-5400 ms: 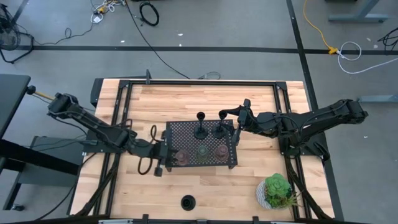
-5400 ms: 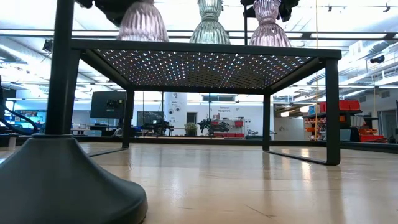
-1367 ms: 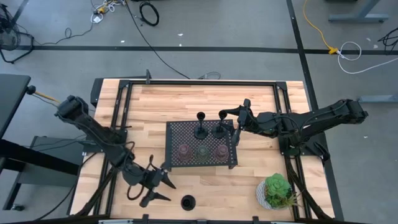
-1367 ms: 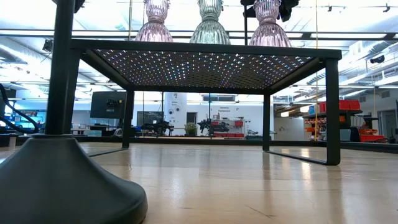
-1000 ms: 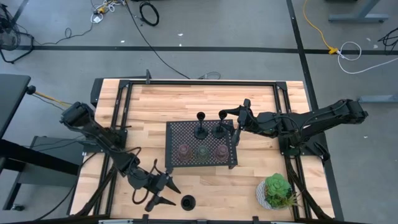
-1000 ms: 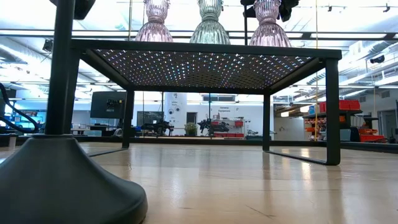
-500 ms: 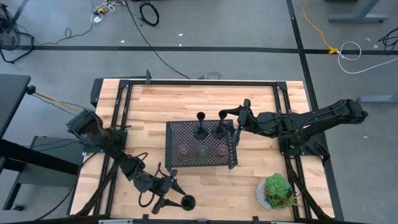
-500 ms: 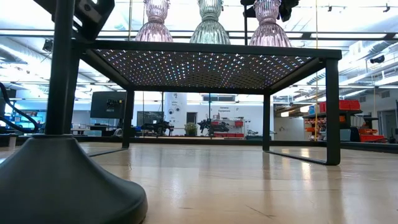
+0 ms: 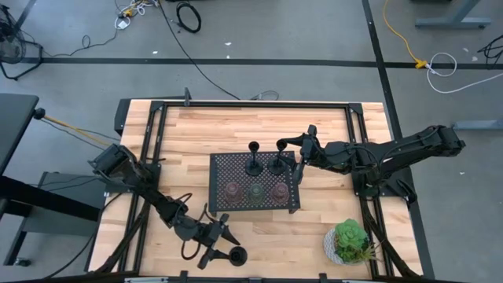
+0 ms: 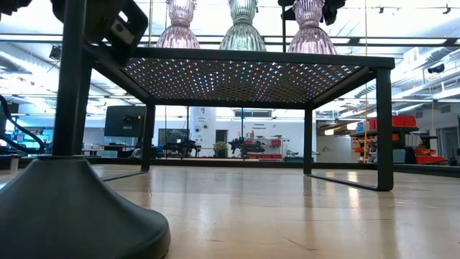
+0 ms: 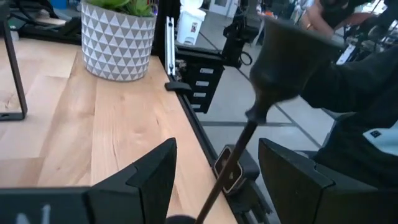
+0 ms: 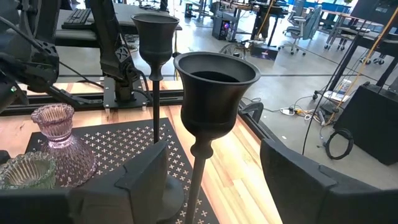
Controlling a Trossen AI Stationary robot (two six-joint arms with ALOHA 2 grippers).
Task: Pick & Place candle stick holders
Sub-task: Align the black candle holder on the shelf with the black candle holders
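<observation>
A black perforated tray (image 9: 214, 182) carries three glass candle stick holders, pink (image 9: 232, 191), green (image 9: 255, 191) and brownish (image 9: 279, 191). It also carries two black ones (image 9: 254, 162) (image 9: 279, 164), standing on their disc bases. A third black holder (image 9: 236, 255) stands on the table near its front edge. My left gripper (image 9: 222, 246) is open, a finger on either side of that holder's thin stem (image 11: 239, 149), not touching it. My right gripper (image 9: 292, 159) is open at the tray's right end, its fingers standing apart on either side of the stem (image 12: 195, 177) of the right-hand black holder.
A leafy plant in a white patterned pot (image 9: 348, 242) stands at the front right of the table. In the low view the near holder's base (image 10: 72, 208) fills the left foreground. A dark frame (image 9: 236, 104) runs around the tabletop.
My left gripper has travelled toward the table's near edge, up to the black holder standing on the table. Its open fingers now stand on either side of the stem. The holder has not moved.
</observation>
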